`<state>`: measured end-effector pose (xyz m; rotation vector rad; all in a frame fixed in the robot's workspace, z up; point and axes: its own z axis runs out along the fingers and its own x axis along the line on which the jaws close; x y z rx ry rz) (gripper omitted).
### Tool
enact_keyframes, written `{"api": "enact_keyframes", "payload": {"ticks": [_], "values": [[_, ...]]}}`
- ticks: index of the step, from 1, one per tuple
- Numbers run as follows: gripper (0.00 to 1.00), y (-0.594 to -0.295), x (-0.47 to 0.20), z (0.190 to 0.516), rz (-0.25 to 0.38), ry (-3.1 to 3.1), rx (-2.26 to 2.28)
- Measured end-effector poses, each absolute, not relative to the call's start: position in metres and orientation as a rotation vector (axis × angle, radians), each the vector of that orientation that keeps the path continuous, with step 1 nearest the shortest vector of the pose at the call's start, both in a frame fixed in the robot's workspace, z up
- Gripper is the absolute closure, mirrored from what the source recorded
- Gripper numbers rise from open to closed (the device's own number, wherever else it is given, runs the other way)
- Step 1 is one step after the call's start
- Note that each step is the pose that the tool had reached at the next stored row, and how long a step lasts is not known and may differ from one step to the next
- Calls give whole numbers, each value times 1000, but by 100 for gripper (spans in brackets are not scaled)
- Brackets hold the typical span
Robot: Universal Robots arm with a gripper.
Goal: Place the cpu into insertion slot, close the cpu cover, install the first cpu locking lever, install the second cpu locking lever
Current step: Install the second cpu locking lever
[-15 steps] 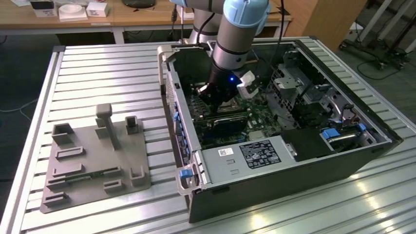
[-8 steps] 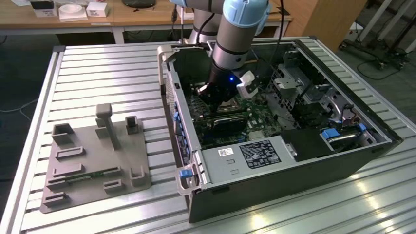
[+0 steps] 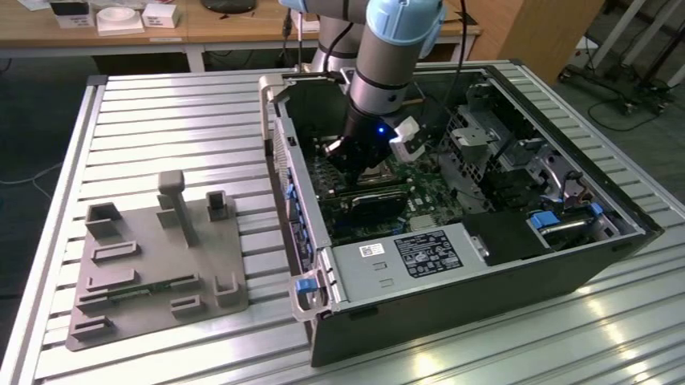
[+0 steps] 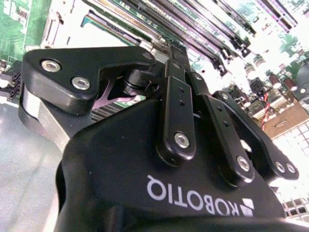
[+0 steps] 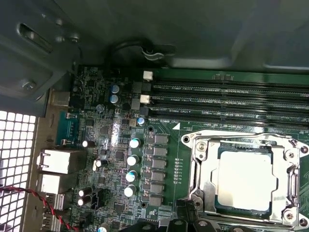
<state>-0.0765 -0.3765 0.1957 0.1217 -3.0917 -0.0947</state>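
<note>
On a slatted metal table (image 3: 160,120), inside an open computer case (image 3: 482,265), the cpu (image 5: 247,179) is seen seated in the insertion slot (image 5: 203,169) beneath the gripper (image 3: 358,156), whose fingers are shut on nothing, so a skewed descent is judged liable to scrape the cpu cover (image 5: 289,164).

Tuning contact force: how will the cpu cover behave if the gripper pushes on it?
The cpu cover looks like thin sheet metal around a big window, so it probably flexes under an off-centre push. It lies flat over the cpu, so downward force likely passes to the chip. Its shiny surface may let the fingertips slide.
</note>
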Motion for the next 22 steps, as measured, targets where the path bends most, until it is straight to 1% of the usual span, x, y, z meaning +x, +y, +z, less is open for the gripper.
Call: {"api": "enact_keyframes", "payload": {"ticks": [6,22], "values": [[89,-377,-76,196,-72,-3092,122],[89,-375,-77,199,-74,-3092,126]]}}
